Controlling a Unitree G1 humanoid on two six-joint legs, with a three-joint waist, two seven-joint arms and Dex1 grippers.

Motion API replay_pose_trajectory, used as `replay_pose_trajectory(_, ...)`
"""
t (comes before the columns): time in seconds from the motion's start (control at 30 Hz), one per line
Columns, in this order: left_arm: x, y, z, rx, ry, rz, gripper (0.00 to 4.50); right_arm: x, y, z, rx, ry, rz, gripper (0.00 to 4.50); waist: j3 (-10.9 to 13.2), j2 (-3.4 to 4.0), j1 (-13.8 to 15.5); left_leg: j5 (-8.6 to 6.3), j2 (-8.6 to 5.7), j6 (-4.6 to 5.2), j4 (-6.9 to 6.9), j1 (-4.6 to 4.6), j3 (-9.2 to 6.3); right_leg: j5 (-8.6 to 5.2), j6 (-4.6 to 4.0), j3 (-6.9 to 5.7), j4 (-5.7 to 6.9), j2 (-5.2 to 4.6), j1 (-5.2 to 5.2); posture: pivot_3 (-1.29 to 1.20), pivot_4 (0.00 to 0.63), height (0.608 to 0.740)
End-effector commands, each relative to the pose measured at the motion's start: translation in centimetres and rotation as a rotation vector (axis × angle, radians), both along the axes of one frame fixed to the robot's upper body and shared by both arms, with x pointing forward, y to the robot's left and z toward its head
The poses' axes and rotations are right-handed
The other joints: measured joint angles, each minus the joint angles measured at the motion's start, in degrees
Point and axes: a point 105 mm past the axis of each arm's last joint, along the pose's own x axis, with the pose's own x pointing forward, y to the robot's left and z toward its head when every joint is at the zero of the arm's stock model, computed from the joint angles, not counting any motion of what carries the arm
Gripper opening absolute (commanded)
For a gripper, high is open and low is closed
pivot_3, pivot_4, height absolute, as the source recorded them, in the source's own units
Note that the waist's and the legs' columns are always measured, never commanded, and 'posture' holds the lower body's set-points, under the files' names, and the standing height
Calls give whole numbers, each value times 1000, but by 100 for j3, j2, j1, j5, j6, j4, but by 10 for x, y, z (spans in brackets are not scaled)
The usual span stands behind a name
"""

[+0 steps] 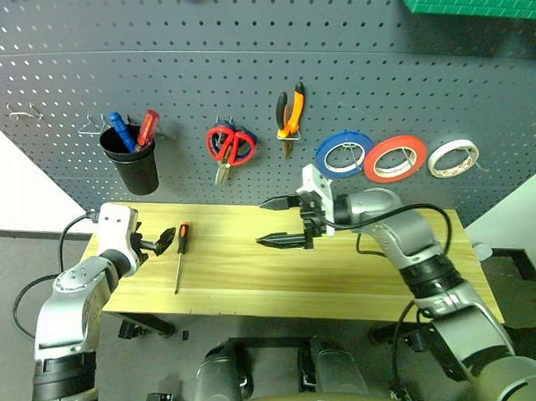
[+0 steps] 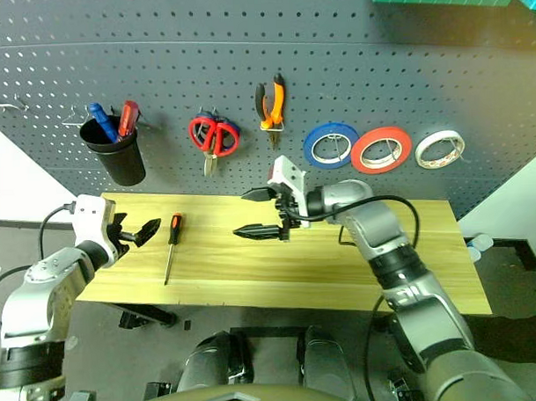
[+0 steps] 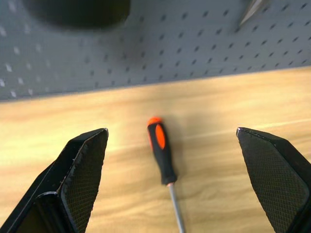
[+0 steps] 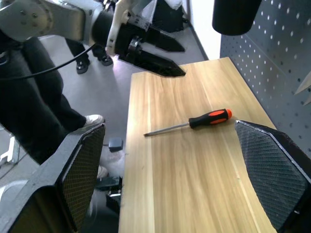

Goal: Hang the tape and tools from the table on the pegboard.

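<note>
Orange-black screwdriver (image 1: 179, 253), lower left on table (image 1: 359, 276): light, stiff, rolls; grab handle. Left gripper (image 1: 158, 241) & right gripper (image 1: 282, 221) wide open, empty.

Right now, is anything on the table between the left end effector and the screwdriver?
Nothing visible. The left end effector is open beside the screwdriver, with only bare table between them.
</note>
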Motion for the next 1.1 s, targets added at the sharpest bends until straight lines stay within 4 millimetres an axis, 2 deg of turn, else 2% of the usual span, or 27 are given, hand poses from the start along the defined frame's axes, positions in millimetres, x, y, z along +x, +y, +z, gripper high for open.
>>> replay_pose_trajectory(0.03,13,7,3,30,-10,32,4451,10,16,7,9,-42,-17,4500,112,4,46,2,5,2,0,-2,-1,0,0,1,0,-2,-5,73,292,730)
replay_pose_trajectory(0.23,38,-1,-4,58,16,56,4451,21,16,5,-7,-44,-65,4500,471,-9,201,8,-5,7,1,-19,2,2,2,4,0,-16,-10,76,348,730)
replay_pose_trajectory(0.37,59,-12,-8,74,32,115,4451,24,1,8,-21,-39,-84,4500,646,-13,217,14,-9,-1,2,-26,5,11,18,4,2,-20,-12,64,364,730)
replay_pose_trajectory(0.5,70,-30,-9,57,26,115,4451,19,-14,11,-35,-29,-65,4500,775,-21,182,14,-9,-1,5,-31,7,12,21,5,2,-20,-15,41,378,730)
replay_pose_trajectory(0.67,74,-45,-19,44,85,123,4451,21,-23,8,-76,-35,-75,4500,877,-22,150,16,4,-3,-5,-27,8,12,22,7,6,-13,-22,29,390,730)
replay_pose_trajectory(0.9,79,-47,-29,37,172,175,4451,26,-27,7,-105,-74,-82,4500,985,-27,146,17,5,-4,-5,-22,9,12,23,8,14,-16,-23,12,387,730)
replay_pose_trajectory(1.1,75,-41,-41,21,297,250,4451,28,-30,9,-114,-87,-93,4500,996,-27,151,17,4,-5,-5,-23,12,12,24,7,12,-18,-22,4,380,730)
